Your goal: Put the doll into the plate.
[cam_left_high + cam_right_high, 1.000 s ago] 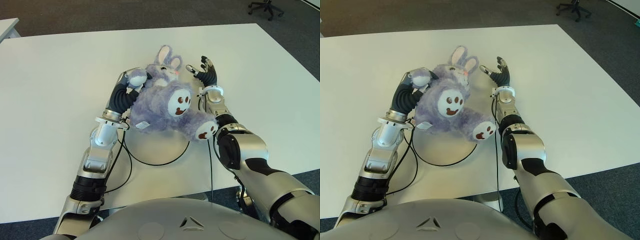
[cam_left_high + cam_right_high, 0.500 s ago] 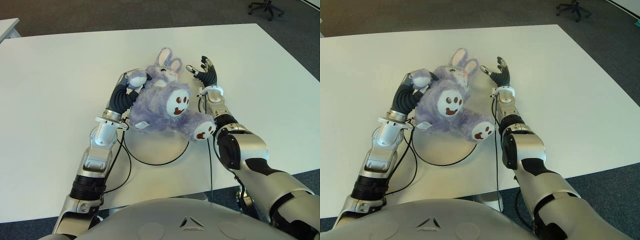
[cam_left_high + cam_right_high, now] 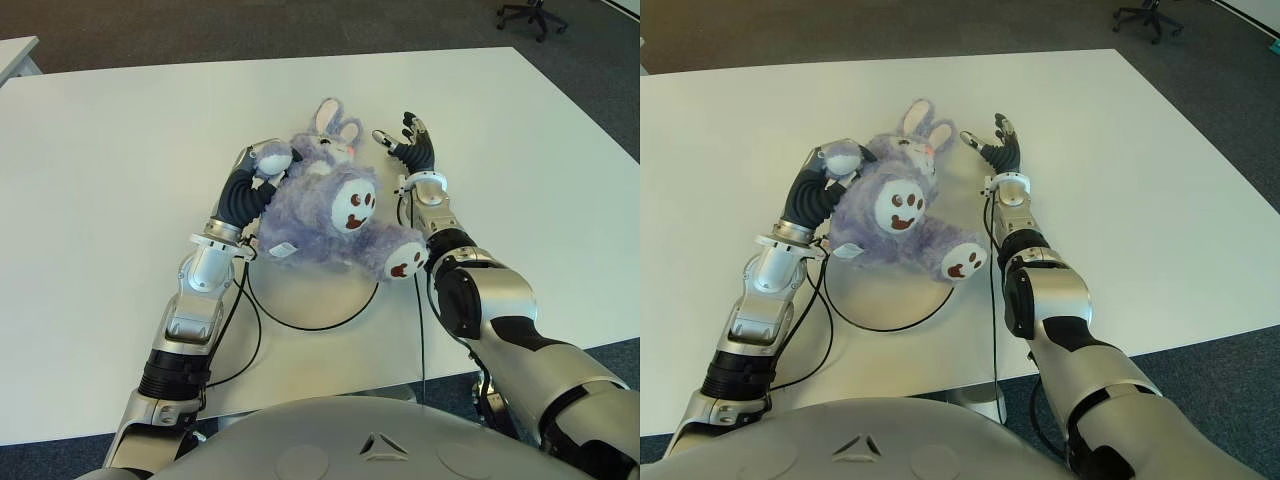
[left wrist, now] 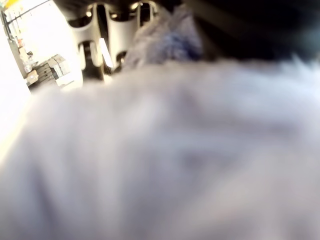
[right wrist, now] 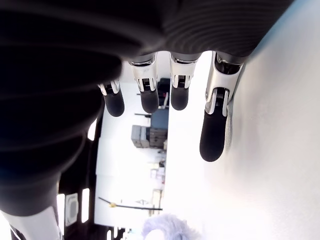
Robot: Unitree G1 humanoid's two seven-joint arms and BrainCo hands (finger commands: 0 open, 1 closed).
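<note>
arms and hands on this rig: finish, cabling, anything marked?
Both arms are silver-grey metal shells with black joint sections and ribbed black wrist boots. Thin black cables loop from each forearm over the white table. The left hand and right hand have black fingers with silver knuckle links. No markings visible.

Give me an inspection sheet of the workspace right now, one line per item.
Surface: white table, mostly bare.
Job's things: purple bunny doll lying partly over the white plate.
Clutter: nothing seen.
Hands: left hand pressed against the doll's arm; right hand open beside the doll's head, on its right, holding nothing.
Cables: black cable runs along the left forearm; another beside the right arm.
Surroundings: dark carpet, office chair in the far corner.
</note>
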